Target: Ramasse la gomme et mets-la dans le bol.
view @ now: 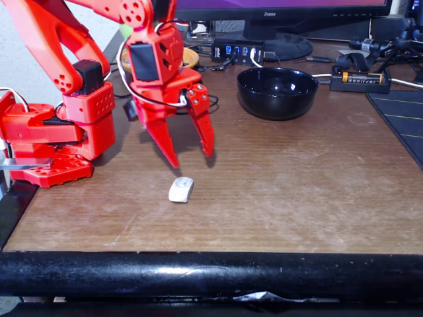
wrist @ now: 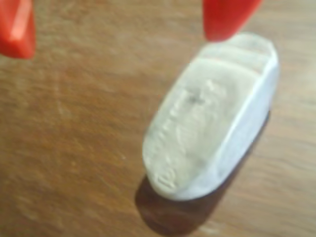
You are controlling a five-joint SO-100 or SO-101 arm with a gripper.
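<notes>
The small white eraser (view: pixel 181 189) lies flat on the wooden table, toward the front. My red gripper (view: pixel 193 157) hangs open just above and behind it, fingertips pointing down, nothing between them. In the wrist view the eraser (wrist: pixel 212 118) looks large and lies diagonally, with one red fingertip (wrist: pixel 227 17) over its far end and the other fingertip (wrist: pixel 17 27) far off at the upper left. The glossy black bowl (view: pixel 277 92) stands empty at the back, to the right of the gripper.
The arm's red base (view: pixel 59 142) sits at the left. A monitor stand (view: pixel 281 43), a USB hub (view: pixel 236 51), cables and a black battery holder (view: pixel 360 80) line the back edge. A dark mat (view: pixel 400 119) covers the right side. A black padded bar (view: pixel 211 274) runs along the front.
</notes>
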